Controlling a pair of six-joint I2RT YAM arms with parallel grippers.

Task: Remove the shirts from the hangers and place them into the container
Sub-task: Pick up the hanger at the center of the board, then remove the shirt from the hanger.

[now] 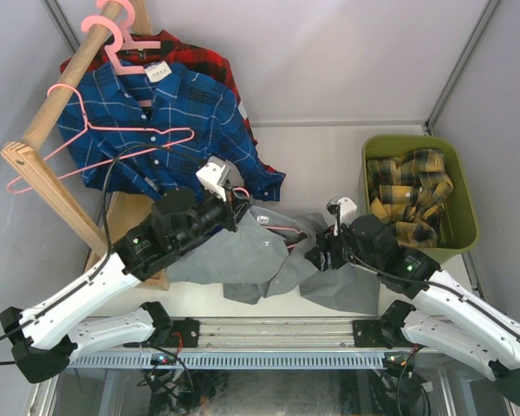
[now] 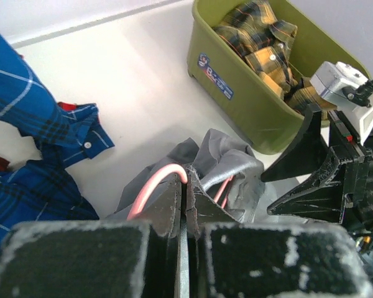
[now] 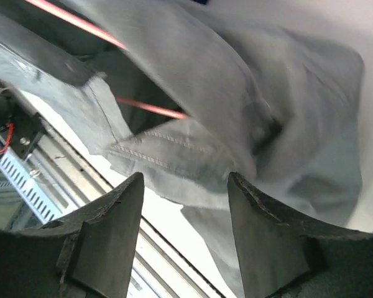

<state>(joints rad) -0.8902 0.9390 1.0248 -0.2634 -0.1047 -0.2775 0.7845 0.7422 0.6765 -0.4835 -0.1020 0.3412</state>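
Both arms are angled inward toward the near middle. On the left gripper the jaws are pressed together; on the right gripper they are held apart.

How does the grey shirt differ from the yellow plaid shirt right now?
The grey shirt is plain; the yellow plaid shirt is checked yellow and black. The grey shirt hangs over the table between the arms, while the yellow plaid shirt sits inside the olive-green bin. The grey shirt has a pink hanger threaded in it, pinched by the left gripper; the yellow plaid shirt shows no hanger. Both are crumpled.
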